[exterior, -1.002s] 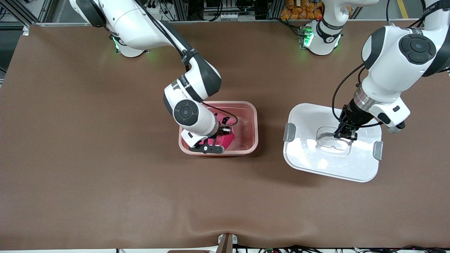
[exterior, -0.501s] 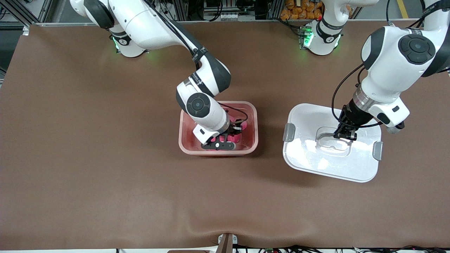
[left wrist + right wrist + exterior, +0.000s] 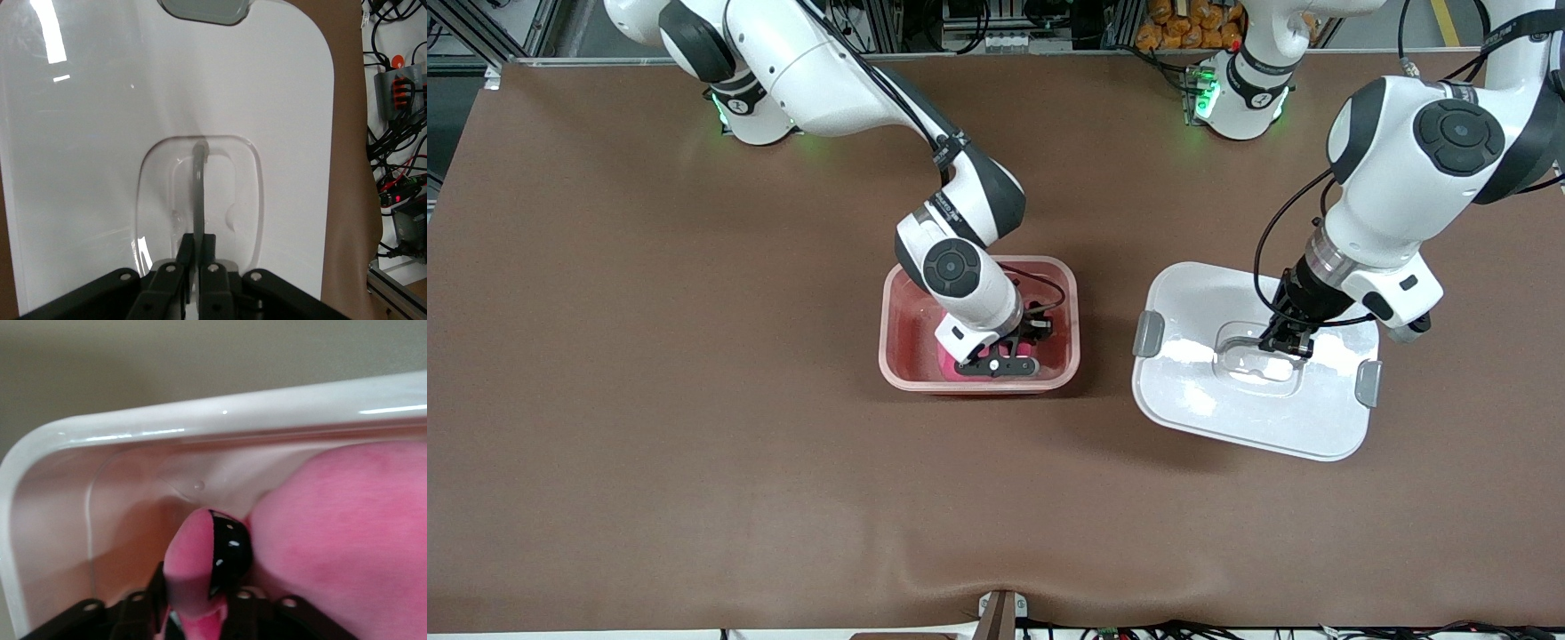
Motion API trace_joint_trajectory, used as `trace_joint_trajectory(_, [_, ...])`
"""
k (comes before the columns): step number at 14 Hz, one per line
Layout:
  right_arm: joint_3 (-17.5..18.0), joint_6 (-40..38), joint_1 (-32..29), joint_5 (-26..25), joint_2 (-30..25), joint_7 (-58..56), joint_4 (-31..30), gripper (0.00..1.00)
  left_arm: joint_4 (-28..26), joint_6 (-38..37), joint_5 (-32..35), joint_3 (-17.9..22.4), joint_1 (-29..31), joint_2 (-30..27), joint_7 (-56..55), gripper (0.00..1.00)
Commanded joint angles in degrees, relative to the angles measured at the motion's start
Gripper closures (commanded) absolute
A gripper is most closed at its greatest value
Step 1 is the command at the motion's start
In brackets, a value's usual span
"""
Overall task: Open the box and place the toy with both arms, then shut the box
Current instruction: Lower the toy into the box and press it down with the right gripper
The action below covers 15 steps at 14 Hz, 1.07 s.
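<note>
We judge 2 steps done: the box (image 3: 978, 378) is open and the toy (image 3: 333, 533) lies inside, being released by the right gripper (image 3: 1000, 360). The left gripper (image 3: 1285, 342) clamps the lid's (image 3: 1200, 418) handle (image 3: 198, 180); closing remains.

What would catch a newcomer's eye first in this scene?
Mid-table, the right gripper reaches into the open pink box, releasing the hot-pink toy. Beside it, toward the left arm's end, the left gripper pinches the handle of the white lid.

Hot-pink toy (image 3: 347, 520) (black band dotted white), translucent pink box (image 3: 978, 385), white lid (image 3: 1227, 409) with grey clips (image 3: 1148, 332).
</note>
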Motion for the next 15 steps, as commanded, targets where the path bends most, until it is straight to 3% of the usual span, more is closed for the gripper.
trace_joint_trajectory(1, [-0.3, -1.1, -0.3, -0.6, 0.0, -0.1, 0.4, 0.00, 0.9, 1.1, -0.4, 0.2, 0.7, 0.6, 1.1, 1.00])
trace_joint_trajectory(10, [-0.4, -12.4, -0.7, -0.5, -2.5, -0.1, 7.3, 0.00, 0.8, 1.3, -0.4, 0.1, 0.7, 0.8, 1.2, 1.00])
trace_joint_trajectory(15, [-0.5, -20.2, -4.8, -0.4, -7.1, 0.0, 8.4, 0.00, 0.8, 1.4, -0.4, 0.1, 0.6, 0.8, 1.2, 1.00])
